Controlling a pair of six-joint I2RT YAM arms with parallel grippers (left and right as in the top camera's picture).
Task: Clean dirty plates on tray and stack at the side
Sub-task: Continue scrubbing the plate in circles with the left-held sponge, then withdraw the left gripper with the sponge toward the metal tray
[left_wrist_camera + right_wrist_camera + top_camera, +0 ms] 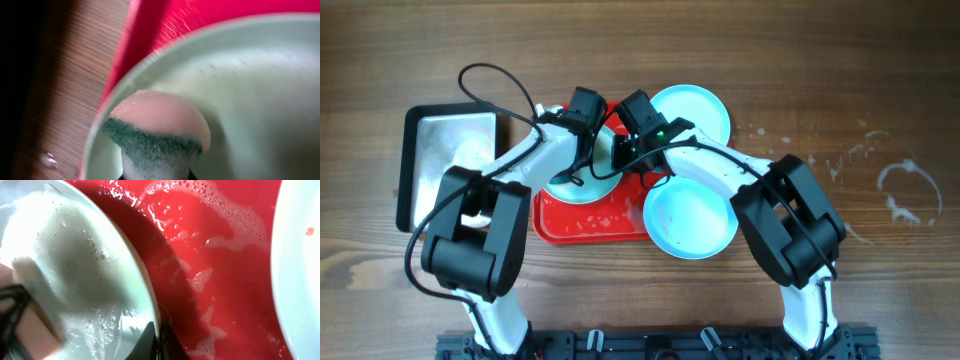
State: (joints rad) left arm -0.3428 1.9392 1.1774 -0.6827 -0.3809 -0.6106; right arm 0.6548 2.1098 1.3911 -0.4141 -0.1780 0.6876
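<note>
left gripper (156, 175) clamped on sponge (160, 117) pressed into soapy plate (75, 255), right gripper (158, 339) pinching that plate's rim, red tray (220, 280) beneath both

A plate (585, 190) is being carried in the tray (595, 222), a sponge (157, 122) being rubbed on it. On the table (840, 60) the tray is being flanked by a pan (445, 150) at left and, at right, a nearer plate (690, 222) with a farther plate (705, 105) behind.
</note>
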